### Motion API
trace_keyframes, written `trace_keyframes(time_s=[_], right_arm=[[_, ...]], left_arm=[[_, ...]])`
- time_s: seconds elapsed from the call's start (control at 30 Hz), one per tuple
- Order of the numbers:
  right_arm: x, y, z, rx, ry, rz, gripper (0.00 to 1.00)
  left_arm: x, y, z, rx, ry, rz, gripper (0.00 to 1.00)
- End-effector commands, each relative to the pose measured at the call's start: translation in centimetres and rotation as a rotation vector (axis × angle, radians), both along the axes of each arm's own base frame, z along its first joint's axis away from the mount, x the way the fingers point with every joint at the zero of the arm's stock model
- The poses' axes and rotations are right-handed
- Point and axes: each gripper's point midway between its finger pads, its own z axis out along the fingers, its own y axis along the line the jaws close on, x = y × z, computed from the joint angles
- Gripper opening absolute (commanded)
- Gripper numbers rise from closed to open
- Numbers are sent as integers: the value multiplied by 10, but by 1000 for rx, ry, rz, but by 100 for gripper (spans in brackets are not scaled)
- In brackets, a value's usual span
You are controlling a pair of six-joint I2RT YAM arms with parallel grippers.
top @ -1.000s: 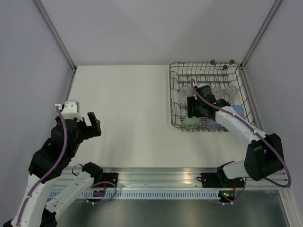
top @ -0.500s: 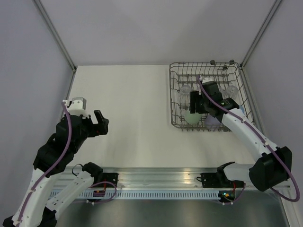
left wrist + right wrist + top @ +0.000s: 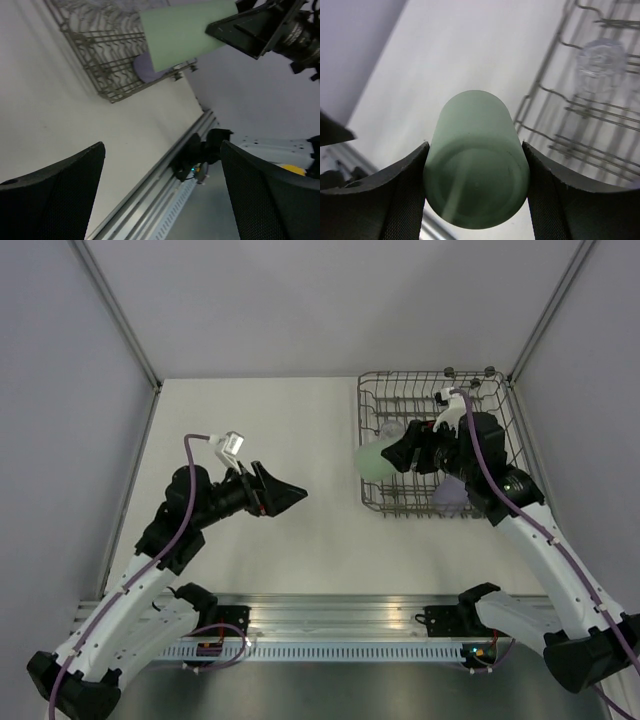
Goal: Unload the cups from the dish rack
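Mint green cup (image 3: 373, 458) out of the dish rack (image 3: 395, 508), none set down yet.
Right gripper (image 3: 398, 454) pinches it sideways above the rack's left edge. Left gripper (image 3: 285, 495) is spread wide over mid-surface (image 3: 250, 430), apart from it. Lavender cup (image 3: 450, 495) and clear cup (image 3: 392, 427) sit in the rack.

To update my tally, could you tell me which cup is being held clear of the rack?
The mint green cup: the right gripper holds it above the dish rack's rim, while the lavender cup sits inside.
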Motion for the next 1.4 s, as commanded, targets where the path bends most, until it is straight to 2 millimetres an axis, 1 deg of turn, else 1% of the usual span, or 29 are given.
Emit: trace_keyframes(time_s=[0.0, 0.03, 0.07, 0.1, 0.13, 0.17, 0.2, 0.23, 0.3, 0.33, 0.53, 0.63, 0.7, 0.73, 0.77, 0.8, 0.9, 0.93, 0.97, 1.07, 1.1, 1.13, 1.17, 1.2, 1.23, 1.27, 1.3, 1.33, 1.37], right_arm=[[-24, 45, 43, 273, -59, 221, 37], [-26, 50, 56, 317, -104, 258, 37], [-30, 54, 61, 349, -109, 283, 37], [-38, 60, 60, 407, -70, 315, 37], [-38, 63, 73, 446, -123, 342, 37], [-42, 66, 78, 480, -126, 364, 37], [-44, 69, 76, 505, -116, 380, 37], [-50, 72, 87, 556, -128, 416, 37], [-52, 75, 86, 598, -118, 437, 37], [-56, 76, 95, 625, -149, 467, 37], [-69, 91, 100, 707, -126, 535, 37], [-71, 100, 99, 706, -123, 544, 37], [-68, 103, 95, 702, -119, 537, 37], [-69, 104, 95, 702, -119, 540, 37], [-69, 105, 96, 702, -121, 540, 37], [-69, 105, 95, 703, -119, 540, 37], [-68, 105, 94, 700, -119, 539, 37], [-68, 105, 93, 699, -120, 539, 37], [-69, 105, 93, 696, -122, 540, 37], [-66, 105, 90, 688, -126, 526, 38], [-66, 105, 90, 686, -126, 527, 40], [-66, 104, 90, 685, -129, 527, 49], [-65, 104, 90, 683, -131, 522, 53], [-64, 104, 87, 675, -119, 512, 60], [-62, 103, 85, 666, -118, 493, 78], [-60, 102, 83, 643, -133, 481, 90], [-57, 100, 85, 628, -143, 462, 98], [-52, 97, 70, 583, -98, 416, 98], [-41, 90, 65, 518, -138, 352, 98]], left_arm=[[-25, -29, 63, -291, -104, -225, 100], [-25, -31, 65, -317, -108, -238, 100], [-28, -32, 77, -370, -126, -256, 100], [-29, -33, 75, -389, -125, -267, 100], [-30, -33, 77, -405, -127, -273, 100], [-31, -33, 85, -442, -142, -284, 100], [-30, -34, 83, -450, -133, -282, 100], [-30, -35, 83, -459, -130, -281, 99], [-27, -36, 84, -470, -124, -268, 97], [-27, -36, 85, -474, -128, -268, 96], [-25, -39, 94, -504, -143, -271, 89], [-26, -43, 100, -518, -151, -289, 78], [-30, -47, 103, -522, -159, -309, 67], [-29, -48, 103, -522, -159, -312, 60], [-31, -49, 104, -522, -162, -317, 48], [-31, -49, 104, -521, -163, -318, 44], [-31, -49, 102, -511, -163, -311, 22], [-31, -49, 103, -508, -164, -311, 9], [-32, -49, 101, -500, -161, -308, 3], [-33, -47, 103, -483, -182, -303, 2], [-31, -46, 101, -468, -172, -288, 2], [-29, -46, 100, -448, -191, -278, 2], [-29, -44, 104, -440, -209, -268, 2], [-26, -43, 98, -410, -184, -242, 2], [-23, -42, 97, -379, -220, -229, 2], [-22, -40, 102, -357, -236, -217, 2], [-16, -37, 102, -334, -245, -176, 2], [-10, -36, 86, -253, -225, -145, 2], [-7, -32, 95, -227, -249, -119, 2]])
